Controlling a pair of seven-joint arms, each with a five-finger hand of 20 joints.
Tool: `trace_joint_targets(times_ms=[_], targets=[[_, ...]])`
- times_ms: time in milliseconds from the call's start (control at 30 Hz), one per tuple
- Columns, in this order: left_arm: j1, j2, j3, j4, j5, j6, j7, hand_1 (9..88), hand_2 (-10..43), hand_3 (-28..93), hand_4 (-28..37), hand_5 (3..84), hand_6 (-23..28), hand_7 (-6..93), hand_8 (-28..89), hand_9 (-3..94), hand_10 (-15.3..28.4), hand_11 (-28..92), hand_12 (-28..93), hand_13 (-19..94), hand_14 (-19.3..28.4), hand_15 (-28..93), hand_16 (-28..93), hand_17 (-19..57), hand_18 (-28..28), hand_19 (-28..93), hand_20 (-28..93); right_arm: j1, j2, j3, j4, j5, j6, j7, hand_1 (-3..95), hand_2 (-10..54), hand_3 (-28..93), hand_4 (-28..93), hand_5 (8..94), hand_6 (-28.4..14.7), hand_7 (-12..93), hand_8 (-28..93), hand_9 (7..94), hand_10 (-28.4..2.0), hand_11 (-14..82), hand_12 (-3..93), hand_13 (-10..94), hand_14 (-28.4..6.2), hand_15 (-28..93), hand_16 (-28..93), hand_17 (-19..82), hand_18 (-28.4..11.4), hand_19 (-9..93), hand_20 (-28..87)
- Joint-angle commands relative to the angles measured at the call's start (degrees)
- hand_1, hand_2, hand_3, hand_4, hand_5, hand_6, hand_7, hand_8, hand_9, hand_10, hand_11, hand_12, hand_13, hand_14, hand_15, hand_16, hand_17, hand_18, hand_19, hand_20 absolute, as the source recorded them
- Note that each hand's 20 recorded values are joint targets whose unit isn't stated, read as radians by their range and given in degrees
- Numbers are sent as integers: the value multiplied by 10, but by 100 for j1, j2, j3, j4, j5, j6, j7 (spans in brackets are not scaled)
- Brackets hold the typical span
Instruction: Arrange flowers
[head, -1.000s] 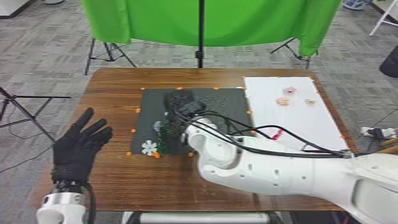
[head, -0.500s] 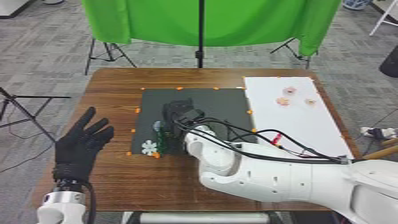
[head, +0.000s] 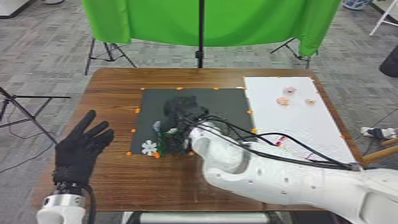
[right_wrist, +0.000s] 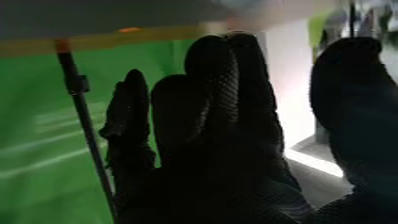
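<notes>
In the head view my right hand (head: 183, 110) is over the black sheet (head: 226, 100), right of a bluish flower piece (head: 158, 126) with green below it. In the right wrist view the same hand (right_wrist: 222, 145) has extended fingers and its thumb stands apart, with nothing held between them. A white flower (head: 149, 146) lies near the sheet's lower left corner. A pink flower (head: 289, 90), a peach one (head: 283, 101) and a small pale one (head: 310, 101) lie on the white sheet (head: 306, 122). My left hand (head: 78, 155) is open at the table's left side.
Orange tabs (head: 179, 88) line the black sheet's edges. A red item (head: 281, 140) shows above the white sheet, among the cables running along my right arm. Behind the brown table (head: 115, 82) hangs a green cloth (head: 151, 22) on a stand.
My right hand shifted toward the robot, then slightly back and to the right, its forearm moving too. The left hand has stayed nearly in place.
</notes>
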Motion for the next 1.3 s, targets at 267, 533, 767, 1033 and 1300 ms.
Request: trace_joint_targets(times_ms=[267, 533, 767, 1033, 1300], targets=[[168, -211, 20, 5, 59, 30, 88, 219, 71, 824, -272, 347, 74, 84, -83, 351, 206, 248, 108, 234, 284, 613, -110, -24, 284, 496, 473, -497, 2444, 1729, -526, 439, 687, 701, 299, -95, 818, -282, 588, 9, 162, -133, 606, -154, 373, 154, 531, -123, 757, 161, 185, -228, 766, 419], [163, -405, 1, 38, 109, -15, -12, 214, 70, 823, -279, 346, 74, 84, -83, 351, 205, 247, 108, 234, 284, 612, -109, -27, 284, 489, 467, 5, 2891, 1214, 250, 288, 168, 1291, 310, -95, 826, -283, 555, 8, 167, -137, 542, -168, 276, 149, 478, -142, 744, 131, 182, -226, 769, 406], [159, -452, -13, 27, 179, -60, -6, 213, 70, 824, -280, 345, 73, 84, -83, 351, 206, 247, 109, 233, 284, 611, -109, -28, 284, 487, 465, -293, 2654, 1410, 708, 571, -127, 1195, 315, -95, 837, -283, 537, 12, 176, -139, 513, -169, 242, 147, 453, -144, 741, 117, 176, -221, 770, 400], [170, -532, -51, 21, 220, -68, -69, 217, 70, 824, -278, 346, 74, 84, -83, 352, 205, 248, 110, 233, 284, 611, -109, -28, 284, 486, 465, -353, 2377, 1375, 1085, 331, -421, 1198, 329, -95, 846, -283, 521, 26, 179, -145, 512, -165, 229, 148, 456, -139, 739, 110, 173, -221, 770, 401], [99, -612, -80, 35, 282, -94, -206, 218, 68, 825, -276, 345, 73, 86, -83, 351, 205, 249, 109, 233, 284, 611, -109, -29, 284, 486, 464, -394, 2261, 1287, 1230, 127, -817, 962, 333, -95, 845, -283, 496, 35, 173, -144, 520, -158, 226, 147, 468, -135, 737, 108, 174, -226, 769, 404]])
